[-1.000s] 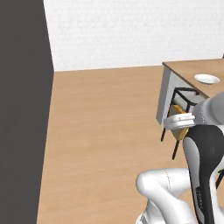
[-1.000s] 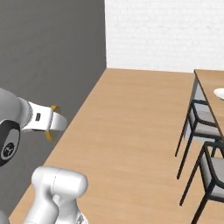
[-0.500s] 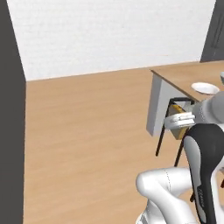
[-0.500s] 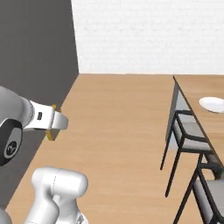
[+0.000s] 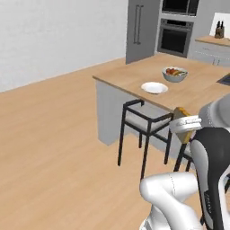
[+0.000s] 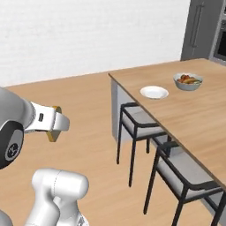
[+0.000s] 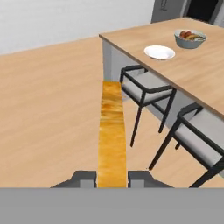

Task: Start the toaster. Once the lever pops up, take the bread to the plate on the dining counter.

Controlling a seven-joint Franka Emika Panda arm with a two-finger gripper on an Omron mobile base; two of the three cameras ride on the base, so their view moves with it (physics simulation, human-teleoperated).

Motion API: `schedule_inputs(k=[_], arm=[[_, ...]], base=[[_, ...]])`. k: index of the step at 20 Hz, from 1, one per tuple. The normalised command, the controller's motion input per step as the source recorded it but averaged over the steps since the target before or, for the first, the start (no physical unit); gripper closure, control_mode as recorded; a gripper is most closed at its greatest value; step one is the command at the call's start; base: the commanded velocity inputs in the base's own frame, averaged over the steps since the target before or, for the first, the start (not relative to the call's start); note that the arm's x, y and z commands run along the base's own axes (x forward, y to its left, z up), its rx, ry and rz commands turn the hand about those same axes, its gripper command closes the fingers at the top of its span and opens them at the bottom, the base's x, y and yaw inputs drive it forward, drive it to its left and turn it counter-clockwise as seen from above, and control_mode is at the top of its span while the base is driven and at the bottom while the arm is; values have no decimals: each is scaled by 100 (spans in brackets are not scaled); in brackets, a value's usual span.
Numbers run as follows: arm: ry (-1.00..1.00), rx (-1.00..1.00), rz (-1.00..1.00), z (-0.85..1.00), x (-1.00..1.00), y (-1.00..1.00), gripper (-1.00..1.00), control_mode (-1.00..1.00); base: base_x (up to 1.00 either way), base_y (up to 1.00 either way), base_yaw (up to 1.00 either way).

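Observation:
My gripper point(image 7: 112, 178) is shut on the bread point(image 7: 112, 131), a golden-brown slice seen edge-on between the two dark fingertips. From the base cameras the bread point(image 5: 183, 125) pokes out past the white hand, and a corner of the bread point(image 6: 54, 132) shows under the wrist. The white plate point(image 5: 154, 87) lies on the light-wood dining counter point(image 5: 202, 92), near its left edge; the plate point(image 6: 154, 92) and plate point(image 7: 159, 52) sit well ahead of the hand. The toaster is out of view.
A bowl of fruit point(image 5: 174, 73) stands beyond the plate. Dark stools point(image 5: 141, 121) stand along the counter's near side. A tall grey fridge and wall ovens point(image 5: 174, 29) are at the back. Open wood floor point(image 5: 54, 148) lies to the left.
The whole scene has swung across both base views as the base turns; the dining counter, plate and stools now sit much nearer and more central. The bread stays clamped in the gripper.

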Motion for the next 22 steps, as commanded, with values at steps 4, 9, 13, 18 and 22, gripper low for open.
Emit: schedule_inputs(k=[4,9,13,18,22], arm=[[0,0,0,0,0,0,100,100],[0,0,0,0,0,0,100,100],[0,0,0,0,0,0,100,100],[0,0,0,0,0,0,100,100],[0,0,0,0,0,0,100,100]], base=[[51,46,-66],[66,64,-62],[74,86,-62],[71,97,-59],[67,97,-52]])
